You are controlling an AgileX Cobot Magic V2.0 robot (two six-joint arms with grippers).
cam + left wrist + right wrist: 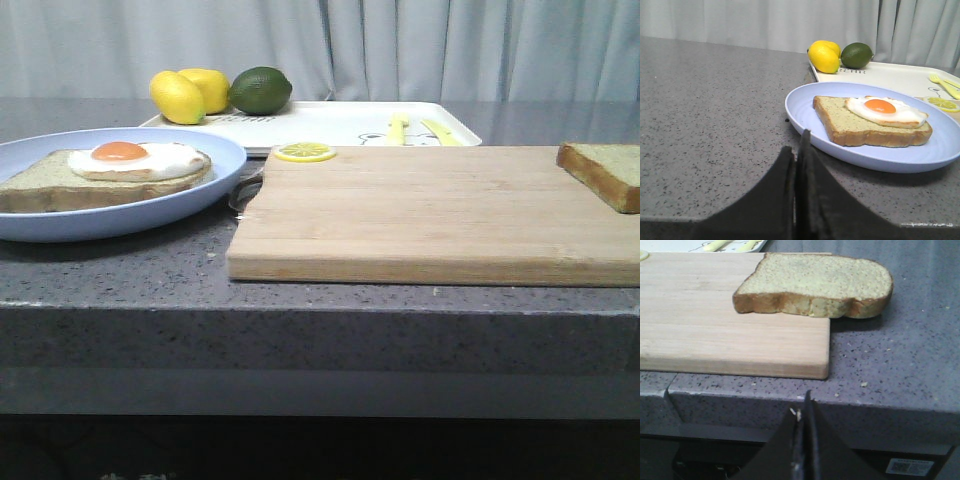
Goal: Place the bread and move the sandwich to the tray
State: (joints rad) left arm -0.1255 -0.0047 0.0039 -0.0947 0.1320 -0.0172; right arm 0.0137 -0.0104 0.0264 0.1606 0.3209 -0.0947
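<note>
In the front view, no arm shows. The bread (603, 172) sits at the right edge of the frame on the wooden cutting board (430, 215). The sandwich (105, 172), a slice with a fried egg on top, lies on the round blue plate (215, 190) at the left. The white tray (350, 125) is behind, with two lemons (190, 95), an avocado (260, 90) and a lemon slice (305, 152) near it.

In the left wrist view, my left gripper (799, 150) is closed on nothing, low in the frame, near the plate. The egg looks smooth and slippery; I think it could slide off if I tilt the plate.

In the right wrist view, my right gripper (805, 412) is closed too, holding nothing. The bread looks thick, soft and crumbly, and hangs over the board's corner. A hard pinch could squash it.
</note>
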